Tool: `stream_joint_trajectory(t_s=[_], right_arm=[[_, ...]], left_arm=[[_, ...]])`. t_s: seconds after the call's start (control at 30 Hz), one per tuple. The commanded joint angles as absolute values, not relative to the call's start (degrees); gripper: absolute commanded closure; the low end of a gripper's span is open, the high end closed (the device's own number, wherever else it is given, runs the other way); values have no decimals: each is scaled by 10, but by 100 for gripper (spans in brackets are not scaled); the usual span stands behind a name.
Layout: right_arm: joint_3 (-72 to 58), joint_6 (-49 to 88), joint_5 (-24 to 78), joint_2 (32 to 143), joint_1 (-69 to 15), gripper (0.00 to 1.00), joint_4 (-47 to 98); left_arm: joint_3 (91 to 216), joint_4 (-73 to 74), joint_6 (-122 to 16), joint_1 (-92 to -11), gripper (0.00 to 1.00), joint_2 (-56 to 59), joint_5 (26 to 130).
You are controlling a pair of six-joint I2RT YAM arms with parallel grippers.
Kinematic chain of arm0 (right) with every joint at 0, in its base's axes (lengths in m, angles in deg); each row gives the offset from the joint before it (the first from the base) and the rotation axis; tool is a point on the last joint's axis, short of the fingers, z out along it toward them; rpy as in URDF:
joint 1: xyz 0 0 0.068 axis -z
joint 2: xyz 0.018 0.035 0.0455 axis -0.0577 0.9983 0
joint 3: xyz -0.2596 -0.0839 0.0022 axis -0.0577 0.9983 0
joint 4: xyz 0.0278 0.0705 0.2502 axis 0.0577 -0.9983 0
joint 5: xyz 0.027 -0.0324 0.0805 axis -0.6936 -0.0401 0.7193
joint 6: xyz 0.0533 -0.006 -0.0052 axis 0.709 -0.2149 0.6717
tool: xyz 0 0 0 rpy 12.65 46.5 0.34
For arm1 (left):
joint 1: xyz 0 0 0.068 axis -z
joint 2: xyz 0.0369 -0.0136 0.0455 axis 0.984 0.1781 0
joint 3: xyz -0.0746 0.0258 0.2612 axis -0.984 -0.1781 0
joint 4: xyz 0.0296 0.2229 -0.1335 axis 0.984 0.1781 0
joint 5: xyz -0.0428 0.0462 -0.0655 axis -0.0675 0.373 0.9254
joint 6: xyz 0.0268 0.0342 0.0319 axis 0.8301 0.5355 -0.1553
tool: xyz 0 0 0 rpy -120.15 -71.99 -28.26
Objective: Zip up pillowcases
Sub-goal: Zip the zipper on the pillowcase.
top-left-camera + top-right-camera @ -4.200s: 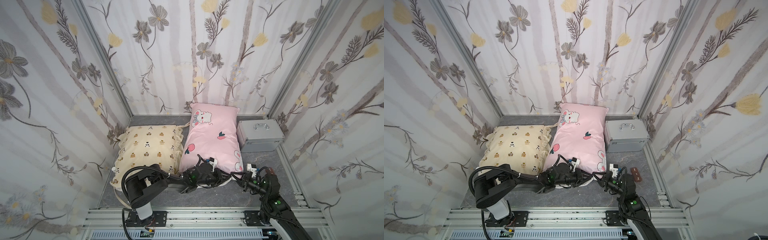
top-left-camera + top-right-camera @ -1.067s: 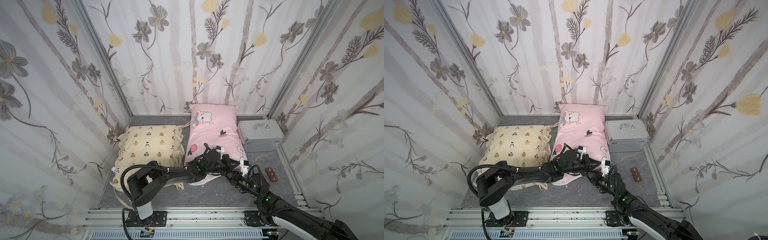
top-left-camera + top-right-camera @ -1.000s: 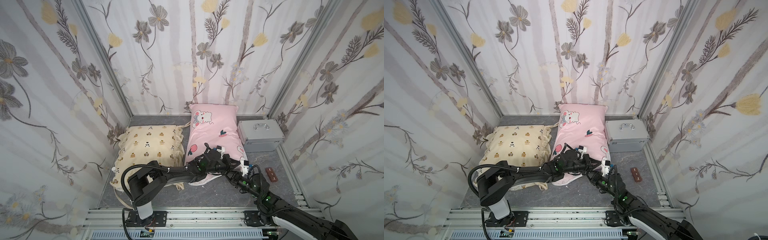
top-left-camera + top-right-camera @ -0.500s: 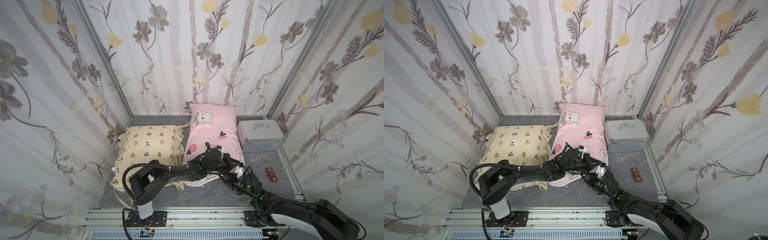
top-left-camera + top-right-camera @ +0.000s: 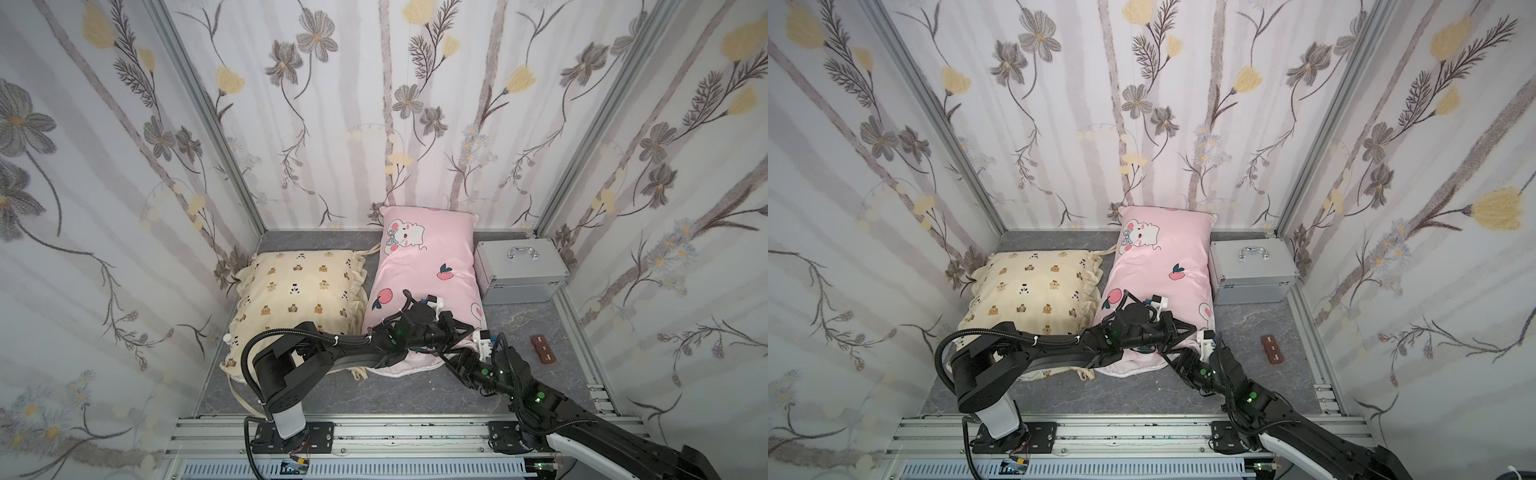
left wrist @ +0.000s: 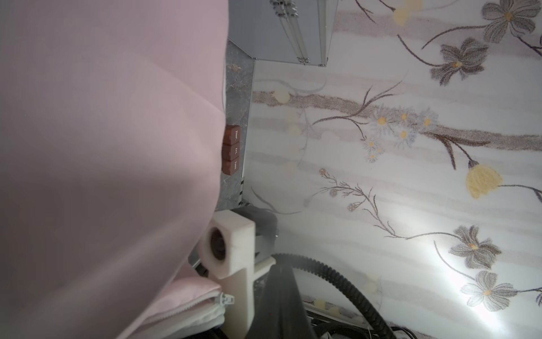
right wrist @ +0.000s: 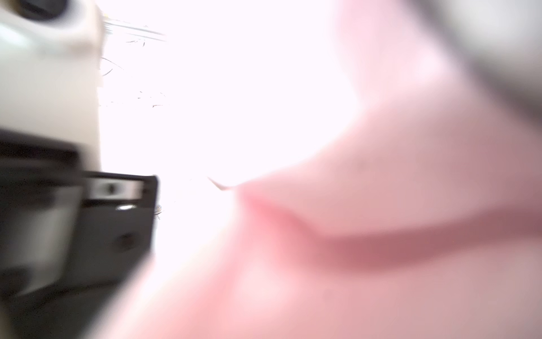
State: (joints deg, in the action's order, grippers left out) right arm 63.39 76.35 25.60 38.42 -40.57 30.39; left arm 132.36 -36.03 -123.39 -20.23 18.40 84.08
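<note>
The pink pillowcase (image 5: pixel 428 266) (image 5: pixel 1163 266) lies lengthwise beside the cream bear-print pillowcase (image 5: pixel 299 291) (image 5: pixel 1034 291). My left gripper (image 5: pixel 457 336) (image 5: pixel 1179 332) is shut on the pink pillowcase's near edge, close to its right corner. In the left wrist view pink fabric (image 6: pixel 111 146) fills half the frame, and the zipper slider (image 6: pixel 225 300) sits at the end of the seam. My right gripper (image 5: pixel 457 359) (image 5: pixel 1177 359) is pressed against the same corner, just below the left one. Its jaws are hidden, and the right wrist view shows blurred pink fabric (image 7: pixel 381 234), white and black robot parts and bright glare.
A silver metal case (image 5: pixel 519 270) (image 5: pixel 1250 266) (image 6: pixel 278 29) stands right of the pink pillowcase at the back. A small brown block strip (image 5: pixel 542 348) (image 5: pixel 1273 348) (image 6: pixel 231 149) lies on the grey floor near the right wall. Floral walls close in three sides.
Over four seconds my left gripper shut near the pink pillowcase's right corner and moved up and toward the back. In the last second the right arm dropped lower and pushed in under the left gripper.
</note>
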Motion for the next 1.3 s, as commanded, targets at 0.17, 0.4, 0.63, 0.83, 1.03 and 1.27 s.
stream_joint_trajectory(t_s=[0.17, 0.4, 0.63, 0.83, 1.03, 1.27], right_arm=[[536, 698, 244, 203, -308, 23, -117], [572, 697, 251, 189, -211, 31, -23], [578, 717, 241, 157, -172, 39, -23], [603, 761, 230, 107, -169, 54, -23], [608, 762, 228, 109, -168, 73, -23], [610, 749, 242, 121, -168, 93, 7]], left_arm=[[1300, -418, -1231, -210, 100, 217, 829], [1275, -454, -1248, -203, 100, 225, 824], [1247, -381, -1195, -196, 100, 162, 811], [1271, -335, -1170, -175, 92, 154, 822], [1292, -329, -1170, -159, 80, 162, 833], [1305, -360, -1186, -155, 70, 198, 846]])
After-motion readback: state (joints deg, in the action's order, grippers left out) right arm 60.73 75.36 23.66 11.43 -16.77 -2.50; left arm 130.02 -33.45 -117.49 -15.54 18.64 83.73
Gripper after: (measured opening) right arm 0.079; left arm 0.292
